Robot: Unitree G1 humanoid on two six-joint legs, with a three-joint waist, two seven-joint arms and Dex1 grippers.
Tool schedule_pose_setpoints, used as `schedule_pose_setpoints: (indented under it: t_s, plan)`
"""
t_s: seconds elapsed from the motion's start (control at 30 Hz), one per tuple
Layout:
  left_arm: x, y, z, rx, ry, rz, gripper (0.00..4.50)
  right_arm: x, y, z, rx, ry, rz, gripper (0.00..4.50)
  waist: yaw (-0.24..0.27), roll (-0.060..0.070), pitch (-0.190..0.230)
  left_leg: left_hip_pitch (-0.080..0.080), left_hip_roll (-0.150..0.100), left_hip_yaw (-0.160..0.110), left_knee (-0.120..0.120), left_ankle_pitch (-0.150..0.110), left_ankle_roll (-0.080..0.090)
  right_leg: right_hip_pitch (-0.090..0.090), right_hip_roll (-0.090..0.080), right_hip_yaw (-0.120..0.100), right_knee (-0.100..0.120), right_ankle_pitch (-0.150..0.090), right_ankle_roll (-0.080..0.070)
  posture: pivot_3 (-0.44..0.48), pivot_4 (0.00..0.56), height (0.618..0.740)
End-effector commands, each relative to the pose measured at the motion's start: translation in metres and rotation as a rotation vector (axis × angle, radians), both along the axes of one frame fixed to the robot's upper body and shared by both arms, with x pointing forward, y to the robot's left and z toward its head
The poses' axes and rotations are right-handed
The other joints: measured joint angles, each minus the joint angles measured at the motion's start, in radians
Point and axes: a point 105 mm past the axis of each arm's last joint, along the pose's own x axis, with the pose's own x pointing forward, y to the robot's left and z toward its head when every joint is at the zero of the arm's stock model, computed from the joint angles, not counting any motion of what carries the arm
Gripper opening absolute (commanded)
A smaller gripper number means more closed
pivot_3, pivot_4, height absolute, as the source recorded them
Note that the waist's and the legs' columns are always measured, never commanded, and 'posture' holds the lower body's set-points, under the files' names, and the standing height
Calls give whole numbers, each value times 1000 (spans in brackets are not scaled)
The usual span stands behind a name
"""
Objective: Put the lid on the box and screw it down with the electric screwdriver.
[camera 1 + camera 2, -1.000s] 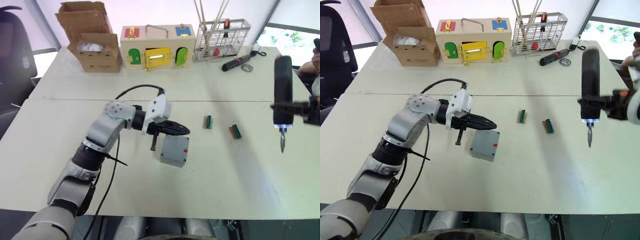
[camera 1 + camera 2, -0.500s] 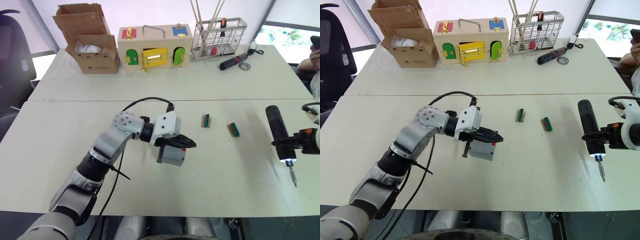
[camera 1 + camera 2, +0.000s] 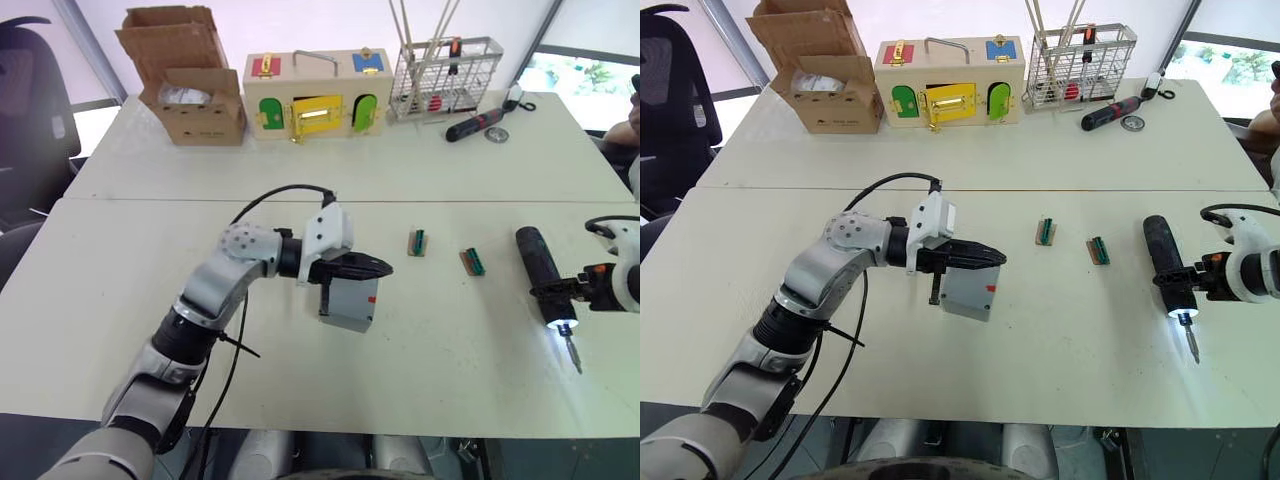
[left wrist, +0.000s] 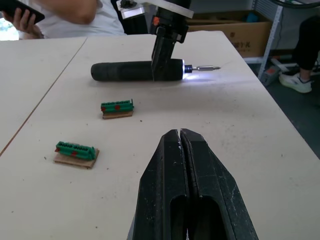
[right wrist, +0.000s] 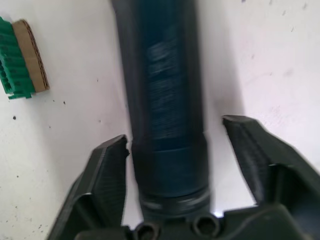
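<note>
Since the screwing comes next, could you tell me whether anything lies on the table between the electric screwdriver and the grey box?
Yes: two small green terminal blocks lie on the table between the electric screwdriver and the box. Both sit low, so a lifted tool would probably pass over them.

1. The left arm reaches forward from the lower left, elbow bent, forearm turned toward the middle of the tabletop (image 3: 120, 260).
2. The left gripper (image 4: 181, 134) lies roughly level, its black fingers pressed together tip to tip with no gap, pointing to the robot's right.
3. The right arm comes in from the right edge, wrist low over the tabletop.
4. The right gripper (image 5: 175, 131) has its jaws spread wide; one finger (image 5: 107, 165) touches the electric screwdriver (image 3: 1165, 262), the other stands clear.
</note>
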Motion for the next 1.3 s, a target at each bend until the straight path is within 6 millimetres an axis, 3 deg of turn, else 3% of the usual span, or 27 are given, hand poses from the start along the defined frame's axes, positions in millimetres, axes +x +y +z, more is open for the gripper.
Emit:
schedule_pose_setpoints:
  t_s: [0.03, 0.13, 0.23, 0.33, 0.4, 0.53, 0.6, 0.67, 0.83, 0.93, 1.07, 1.3]
  plan:
    - [8, 1, 12, -49, -82, 54, 0, 7, -3, 16, -29, -77, -1, 4486, 0, 0, 0, 0, 0, 0, 0, 0, 0, 0, 0, 0, 0, 0, 0, 0, 150, 740]
    - [13, 6, 14, -66, -110, 97, 0, 16, -4, 34, -35, -169, -9, 4486, 0, 0, 0, 0, 0, 0, 0, 0, 0, 0, 0, 0, 0, 0, 0, 0, 150, 740]
    - [25, 16, 24, -116, -97, 178, 0, 29, 1, 66, -24, -319, 7, 4486, -2, 0, 0, 0, 0, 0, 0, 0, 0, 0, 0, 0, 0, 0, 0, 0, 150, 740]
    - [43, 43, 41, -200, -31, 310, 0, 38, 36, 115, 71, -582, 112, 4486, -3, 0, 0, 0, 0, 0, 0, 0, -1, -1, 0, 0, 1, 0, 0, 0, 150, 740]
    - [54, 67, 49, -250, -5, 424, 0, 29, 70, 124, 99, -718, 250, 4486, -2, -1, 1, 0, 1, -1, -1, 0, -1, -2, 1, 0, 1, 0, 0, 0, 150, 740]
    - [62, 97, 41, -208, 32, 575, 0, 0, 118, 105, 73, -853, 462, 4486, 10, -7, 0, 0, 1, -8, -2, 1, -2, 0, 2, -4, 2, 0, 0, 0, 150, 740]
    - [47, 109, 27, -151, 94, 561, 0, -19, 135, 73, 35, -832, 590, 4486, 16, -6, -1, -1, -2, -8, -1, 1, -2, 0, 0, -3, 2, 0, 0, 0, 150, 740]
    - [27, 123, 7, -81, 177, 547, 0, -34, 144, 44, 83, -763, 591, 4486, 16, -7, 0, -1, -3, -7, 0, 0, -1, 0, -1, -1, 3, 0, 0, 0, 150, 740]
    - [-11, 145, -34, 67, 296, 546, 0, -60, 158, -3, 132, -607, 644, 4486, 3, -7, 0, 2, -2, -5, 1, 0, -1, 3, -1, 1, 1, 0, 0, 0, 150, 740]
    - [-25, 151, -53, 102, 359, 552, 0, -61, 163, -11, 172, -596, 630, 4486, 0, -6, -1, 4, 0, -8, 0, -1, 1, 6, 0, 1, 1, 1, -1, 0, 150, 740]
    - [-38, 148, -68, 96, 448, 547, 0, -57, 154, -29, 113, -548, 623, 4486, 2, -6, -1, 8, 1, -9, -2, -1, 1, 9, 0, 0, 1, 1, -2, 0, 150, 740]
    - [-30, 151, -66, 56, 469, 586, 0, -48, 158, -27, 116, -576, 631, 4486, 1, -6, -1, 7, 0, -9, -2, -2, 2, 9, 0, 0, 0, 1, -2, 0, 150, 740]
